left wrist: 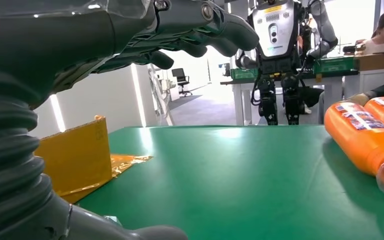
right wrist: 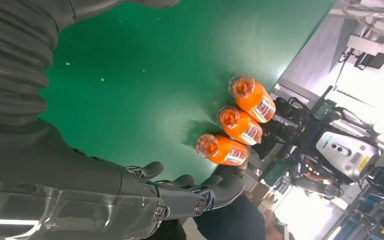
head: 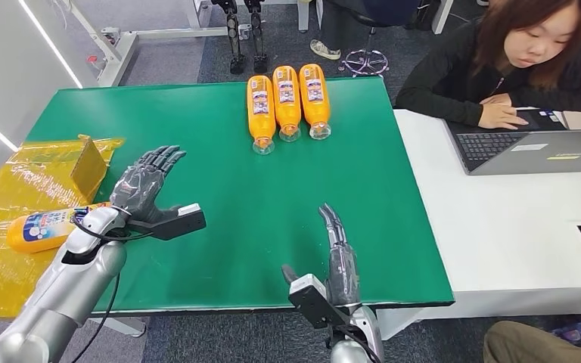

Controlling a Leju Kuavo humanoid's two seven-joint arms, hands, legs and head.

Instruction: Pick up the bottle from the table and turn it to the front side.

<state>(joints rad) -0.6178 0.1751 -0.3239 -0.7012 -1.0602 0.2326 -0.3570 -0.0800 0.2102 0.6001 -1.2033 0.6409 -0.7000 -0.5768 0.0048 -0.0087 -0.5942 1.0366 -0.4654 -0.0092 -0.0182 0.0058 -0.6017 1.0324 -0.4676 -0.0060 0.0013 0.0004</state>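
Observation:
Three orange bottles (head: 287,106) lie side by side at the far middle of the green table (head: 219,197), caps pointing toward me; they also appear in the right wrist view (right wrist: 240,125) and at the edge of the left wrist view (left wrist: 365,140). A fourth orange bottle (head: 45,228) with a blue and white label lies on yellow plastic at the left, just beside my left wrist. My left hand (head: 145,185) hovers open over the table's left part, fingers spread. My right hand (head: 339,257) stands open near the front edge, fingers straight and pointing away.
Yellow plastic wrap (head: 15,197) and a small cardboard piece (head: 89,162) lie at the table's left end. A person (head: 514,60) works at a laptop (head: 537,147) on the white desk to the right. Another robot (left wrist: 280,55) stands beyond the table.

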